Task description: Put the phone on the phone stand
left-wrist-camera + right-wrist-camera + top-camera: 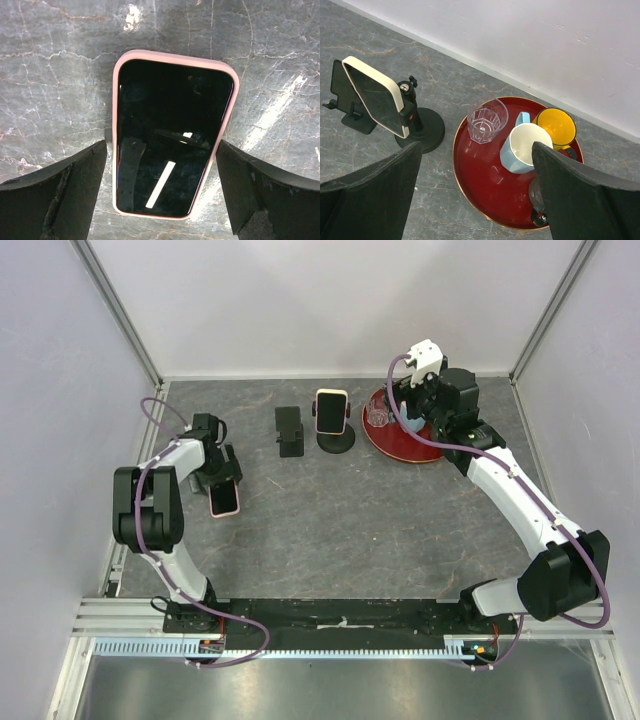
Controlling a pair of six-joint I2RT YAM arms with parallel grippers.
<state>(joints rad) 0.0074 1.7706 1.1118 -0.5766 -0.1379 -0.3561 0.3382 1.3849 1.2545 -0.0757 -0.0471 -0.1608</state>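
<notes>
A phone in a pink case (225, 498) lies screen up on the grey table at the left. In the left wrist view the phone (172, 130) lies between the fingers of my left gripper (162, 200). The jaws are open, with a narrow gap on each side of the case. The empty black phone stand (290, 430) stands at the back middle and also shows in the right wrist view (347, 102). My right gripper (408, 412) is open and empty above the red tray (400, 452).
A second phone in a cream case (332, 412) sits on a round-based black holder (422, 131) right of the empty stand. The red tray (485, 185) holds a clear glass (487, 120), a blue mug (525, 147) and a yellow mug (555, 127). White walls enclose the table.
</notes>
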